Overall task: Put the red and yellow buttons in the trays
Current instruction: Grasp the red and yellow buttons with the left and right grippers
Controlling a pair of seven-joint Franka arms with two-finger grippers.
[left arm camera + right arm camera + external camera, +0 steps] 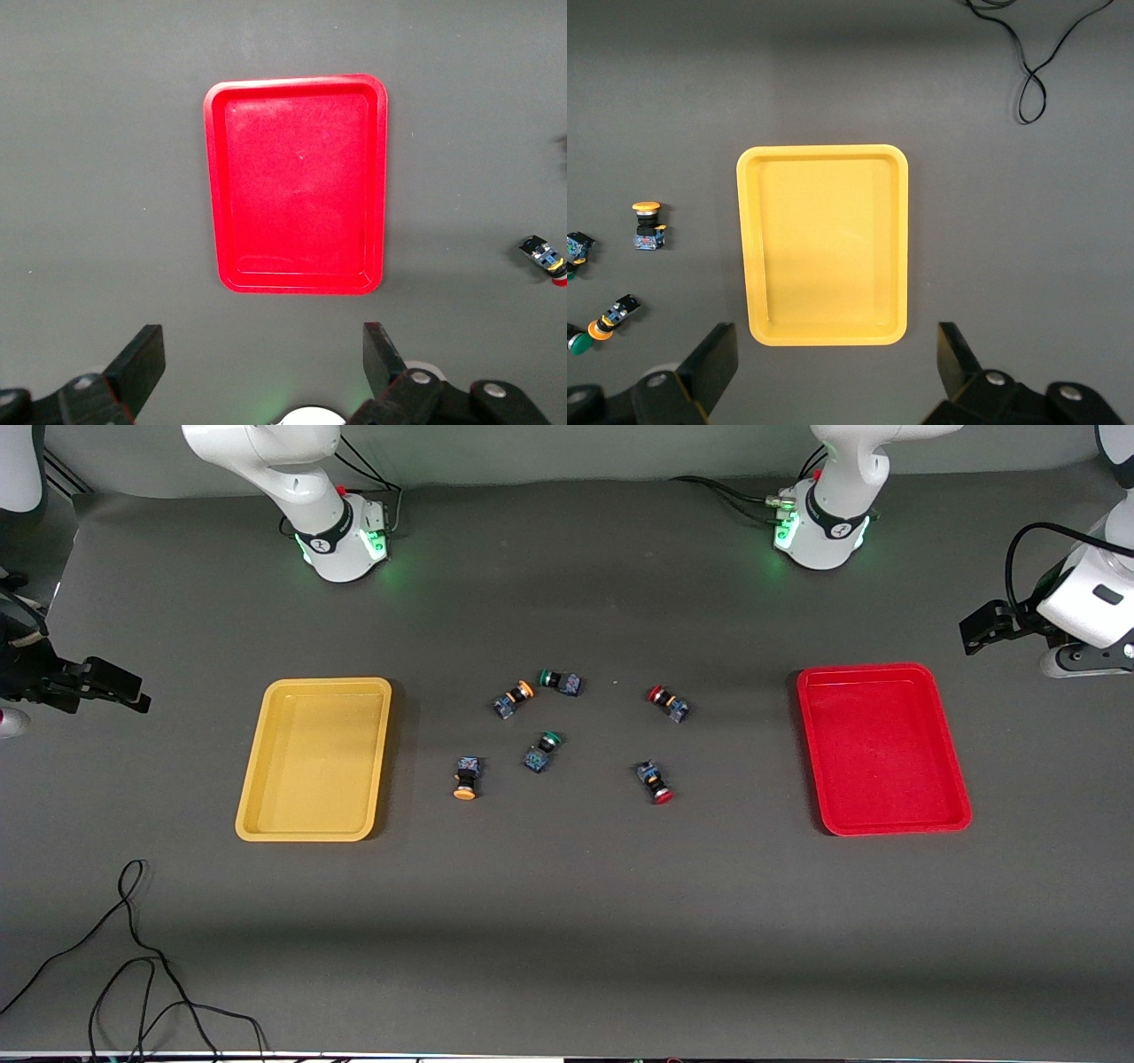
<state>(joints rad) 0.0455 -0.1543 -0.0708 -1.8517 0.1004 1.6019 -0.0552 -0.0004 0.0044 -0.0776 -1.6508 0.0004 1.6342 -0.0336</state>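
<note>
The empty yellow tray (314,757) lies toward the right arm's end, and it fills the middle of the right wrist view (824,243). The empty red tray (881,748) lies toward the left arm's end and shows in the left wrist view (297,186). Between the trays lie two orange-yellow-capped buttons (514,698) (466,778) and two red-capped buttons (667,702) (656,782). My left gripper (974,633) (263,354) is open and empty, up over the table's end past the red tray. My right gripper (124,689) (833,359) is open and empty, past the yellow tray.
Two green-capped switches (560,681) (541,752) lie among the buttons. A loose black cable (133,957) curls on the table nearer to the front camera than the yellow tray. The arm bases (341,540) (819,527) stand farthest from the front camera.
</note>
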